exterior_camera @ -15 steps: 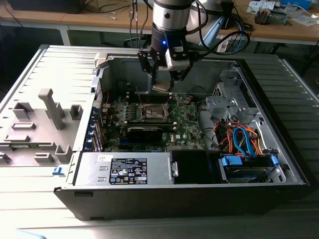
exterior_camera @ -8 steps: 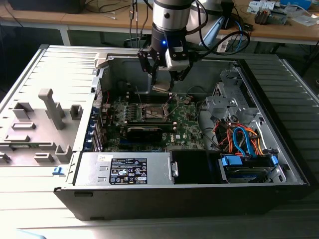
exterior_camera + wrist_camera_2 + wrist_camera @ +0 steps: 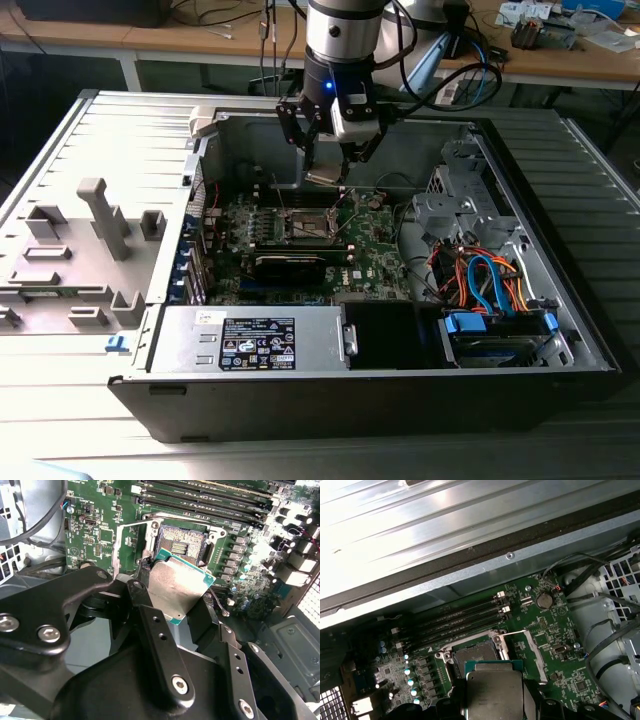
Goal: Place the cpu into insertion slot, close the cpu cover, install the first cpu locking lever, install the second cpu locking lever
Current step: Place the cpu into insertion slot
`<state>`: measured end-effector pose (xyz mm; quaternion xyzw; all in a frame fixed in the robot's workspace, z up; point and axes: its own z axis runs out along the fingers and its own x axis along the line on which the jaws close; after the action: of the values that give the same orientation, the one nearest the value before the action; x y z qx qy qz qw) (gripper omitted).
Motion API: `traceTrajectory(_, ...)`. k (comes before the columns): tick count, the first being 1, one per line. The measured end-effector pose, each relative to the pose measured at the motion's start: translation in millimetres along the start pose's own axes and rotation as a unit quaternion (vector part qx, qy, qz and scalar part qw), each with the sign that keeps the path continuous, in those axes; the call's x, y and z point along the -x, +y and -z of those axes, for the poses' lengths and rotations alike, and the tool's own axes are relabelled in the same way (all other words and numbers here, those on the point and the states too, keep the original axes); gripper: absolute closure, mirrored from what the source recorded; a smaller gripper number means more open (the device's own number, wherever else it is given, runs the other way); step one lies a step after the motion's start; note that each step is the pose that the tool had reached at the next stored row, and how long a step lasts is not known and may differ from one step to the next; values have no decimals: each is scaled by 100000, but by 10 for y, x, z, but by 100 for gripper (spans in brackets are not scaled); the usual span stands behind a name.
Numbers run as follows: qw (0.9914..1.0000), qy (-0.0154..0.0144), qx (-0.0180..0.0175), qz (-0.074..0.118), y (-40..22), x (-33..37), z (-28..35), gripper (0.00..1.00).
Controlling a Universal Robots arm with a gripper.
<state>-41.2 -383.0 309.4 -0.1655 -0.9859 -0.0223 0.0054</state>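
Above insertion slot [image 3: 182, 542], fingers [image 3: 150, 625] clamp cpu [image 3: 179, 587]; first wrist view adds coin battery [image 3: 544, 599].

The chip [image 3: 177, 587] has a dull silvery metal top. The hand [image 3: 328, 168] is matt black with shiny screws [image 3: 180, 684]. The circuit board [image 3: 100, 530] is glossy green; the case [image 3: 250, 150] is smooth grey sheet metal.

No text can be read; the white label [image 3: 257, 343] on the power supply [image 3: 185, 345] is illegible.
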Motion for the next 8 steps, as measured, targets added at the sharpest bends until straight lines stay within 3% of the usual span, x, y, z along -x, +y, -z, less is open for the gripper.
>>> traceTrajectory(8, 99999, -15, 7, -404, 0, 0, -1, 45)
